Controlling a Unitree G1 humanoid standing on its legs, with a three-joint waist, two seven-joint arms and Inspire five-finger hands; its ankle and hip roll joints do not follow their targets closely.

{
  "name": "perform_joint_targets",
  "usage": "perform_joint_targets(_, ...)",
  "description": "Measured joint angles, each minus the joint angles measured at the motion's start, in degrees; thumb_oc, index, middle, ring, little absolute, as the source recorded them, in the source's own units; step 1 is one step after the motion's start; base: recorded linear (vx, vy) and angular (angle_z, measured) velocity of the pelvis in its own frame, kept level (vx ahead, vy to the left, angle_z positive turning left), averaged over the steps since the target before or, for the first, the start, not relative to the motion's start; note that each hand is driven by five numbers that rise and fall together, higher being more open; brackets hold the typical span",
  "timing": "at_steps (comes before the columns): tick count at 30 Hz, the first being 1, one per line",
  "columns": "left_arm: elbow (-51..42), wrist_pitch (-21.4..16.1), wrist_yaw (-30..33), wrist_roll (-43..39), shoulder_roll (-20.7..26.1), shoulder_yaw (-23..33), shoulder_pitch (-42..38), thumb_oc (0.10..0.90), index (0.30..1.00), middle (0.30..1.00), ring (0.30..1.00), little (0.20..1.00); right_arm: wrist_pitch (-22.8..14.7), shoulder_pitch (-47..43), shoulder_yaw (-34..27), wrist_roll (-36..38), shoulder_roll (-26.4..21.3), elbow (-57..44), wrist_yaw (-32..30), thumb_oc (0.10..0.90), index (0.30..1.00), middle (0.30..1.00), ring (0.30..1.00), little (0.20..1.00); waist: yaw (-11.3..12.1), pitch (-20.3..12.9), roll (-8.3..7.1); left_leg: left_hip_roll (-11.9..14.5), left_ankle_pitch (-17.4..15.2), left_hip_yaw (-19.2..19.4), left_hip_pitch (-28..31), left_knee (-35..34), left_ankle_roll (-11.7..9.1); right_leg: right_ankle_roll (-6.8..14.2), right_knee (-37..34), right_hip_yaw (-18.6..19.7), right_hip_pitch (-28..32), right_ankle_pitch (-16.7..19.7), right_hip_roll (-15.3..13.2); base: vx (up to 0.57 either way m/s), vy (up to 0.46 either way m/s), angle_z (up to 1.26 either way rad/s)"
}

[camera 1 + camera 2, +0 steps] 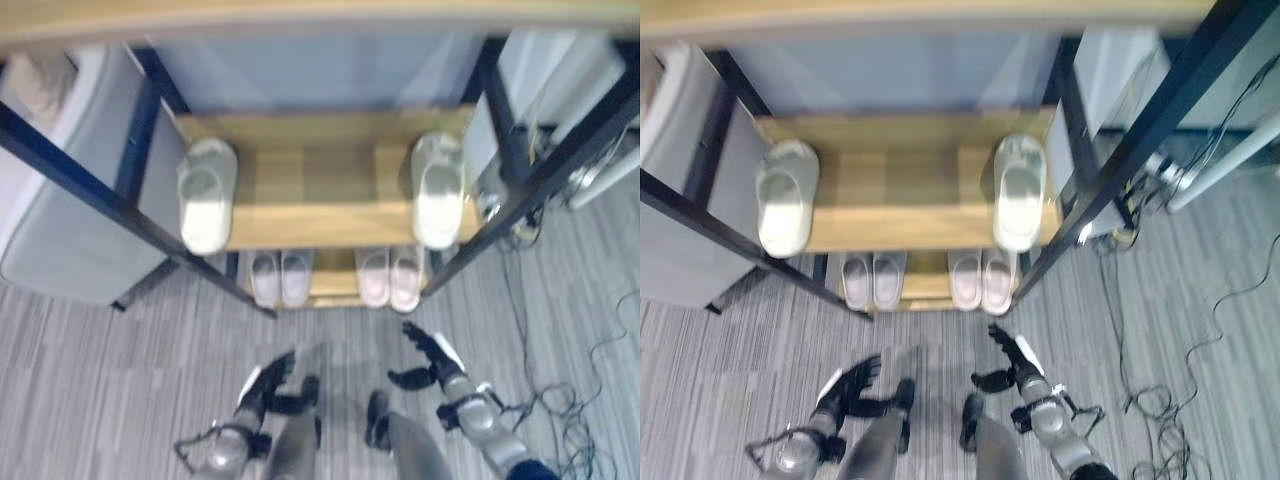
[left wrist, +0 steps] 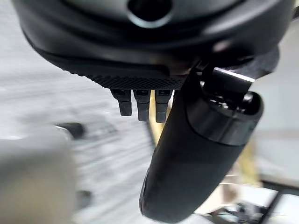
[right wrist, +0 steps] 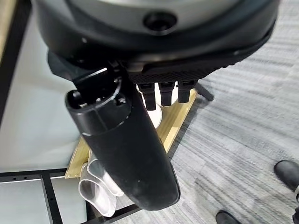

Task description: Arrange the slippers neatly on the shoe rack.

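Slippers (image 1: pixel 207 195), smooth, rounded, on wooden rack (image 1: pixel 320 205)

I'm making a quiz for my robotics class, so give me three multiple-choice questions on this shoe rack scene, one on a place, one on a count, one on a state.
1. Where do the two pale green slippers lie?
A. Side by side on the floor
B. At opposite ends of the middle shelf
C. Stacked on the bottom shelf

2. How many pink slippers are on the bottom shelf?
A. Two
B. Four
C. Six

3. What state are the robot's hands in?
A. Both open, holding nothing
B. Both shut on slippers
C. Left shut on a slipper, right open

Answers:
1 B: the left green slipper and right green slipper sit far apart on the middle shelf.
2 B: two pairs of pink slippers line the bottom shelf.
3 A: the left hand and right hand hang above the floor with relaxed fingers.
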Motion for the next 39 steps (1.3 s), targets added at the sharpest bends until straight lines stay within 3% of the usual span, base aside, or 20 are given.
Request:
perform_joint_targets(1,1.6,0.5,0.2,0.5,-0.2,-0.3,0.8,0.8,0.9,0.9,0.9,0.9,0.1,0.7,0.2,0.1,0.0,0.5,0.7,0.8,0.9,0.9,0.9,0.9,0.2,-1.7,-0.21,0.1,0.7,0.1,1.0,-1.9,0.2,-0.4,-3.1,-0.2,1.7,1.6,0.4,0.23,-0.019,-0.01)
perform_joint_targets(3,3.9,1.3,0.5,2.8,-2.2,2.5,0.4,0.8,0.9,0.9,0.9,0.9,7.6,3.3,-0.8,0.1,-4.6,-12.2,4.8,0.8,0.9,0.9,0.9,0.9,0.0,-2.0,0.16,0.3,2.0,0.3,4.2,-5.7,0.5,-0.1,-8.7,-0.6,5.8,4.2,1.0,0.12,-0.01,-0.04)
perform_joint_targets(4,3.9,1.3,0.8,3.0,-3.2,3.6,0.4,0.8,0.9,0.9,0.9,0.9,5.5,6.9,-2.4,3.3,-8.4,-22.8,7.7,0.8,0.9,0.9,0.9,0.9,-0.2,-2.2,0.51,0.3,2.9,0.8,5.7,-7.7,0.6,0.4,-11.4,0.4,7.3,5.6,1.0,0.05,-0.036,-0.19)
perform_joint_targets(5,4.3,1.2,0.9,3.1,-2.8,4.2,1.1,0.8,0.9,0.9,0.9,0.9,-0.8,7.0,-5.9,7.3,-6.4,-23.2,9.0,0.8,0.9,0.9,0.9,0.9,-0.4,-2.5,-0.01,0.4,3.3,1.5,8.9,-9.6,0.7,0.7,-14.4,0.5,10.8,6.8,1.3,0.09,-0.041,-0.26)
perform_joint_targets(6,6.2,1.1,0.7,4.4,-2.5,4.0,0.9,0.8,0.9,0.9,0.9,0.9,-2.3,4.3,-6.1,9.7,-3.7,-21.6,8.8,0.8,0.9,0.9,0.9,0.9,-0.8,-3.2,-0.62,0.2,3.3,1.8,11.2,-10.4,0.7,0.8,-16.4,0.5,13.8,7.2,1.4,0.04,-0.011,-0.12)
perform_joint_targets(9,9.6,0.5,0.6,6.8,-3.3,3.6,-0.7,0.8,0.9,0.9,0.9,0.9,-1.1,0.9,-1.3,11.2,-2.3,-15.2,10.0,0.8,0.9,0.9,0.9,0.9,0.2,-8.1,-1.18,0.0,3.2,1.0,13.6,-12.6,0.4,1.1,-20.8,-0.2,17.6,8.1,1.6,0.07,-0.007,0.23)
perform_joint_targets(16,16.2,1.7,1.1,9.0,-5.1,4.9,-2.4,0.8,0.9,0.9,0.9,0.9,1.7,0.8,8.3,11.2,-0.5,-15.6,13.8,0.8,0.9,0.9,0.9,0.9,2.9,-8.4,-0.45,-0.5,3.7,-0.1,16.2,-13.4,0.0,1.5,-21.8,-1.3,20.8,8.2,1.6,0.03,-0.008,0.1)
perform_joint_targets(26,19.5,2.0,2.0,8.7,-6.2,9.2,0.1,0.8,0.9,0.9,0.9,0.9,2.3,-3.2,6.0,11.0,-3.0,-22.7,10.7,0.8,0.9,0.9,0.9,0.9,4.9,-8.6,-0.3,-0.6,4.1,-1.5,17.8,-13.5,0.0,1.9,-22.2,-2.6,23.1,7.9,1.6,0.04,0.007,0.07)
perform_joint_targets(36,19.5,1.8,2.2,8.7,-6.4,9.6,0.0,0.8,0.9,0.9,0.9,0.9,1.8,-16.3,-1.6,-7.0,-8.0,-24.1,-2.8,0.8,0.9,0.9,0.9,0.9,6.5,-8.8,-0.57,-1.0,4.7,-2.1,17.5,-13.5,0.4,1.3,-21.8,-3.2,23.1,8.6,1.6,0.01,0.028,0.04)
perform_joint_targets(39,19.7,1.7,2.2,8.8,-6.3,9.7,0.0,0.8,0.9,0.9,0.9,0.9,1.7,-22.5,-1.0,-15.2,-13.0,-21.5,-5.6,0.8,0.9,0.9,0.9,0.9,6.7,-8.9,-0.99,-1.2,4.7,-2.8,16.8,-13.4,0.4,1.4,-21.8,-4.0,22.7,8.5,1.3,0.0,0.036,0.11)
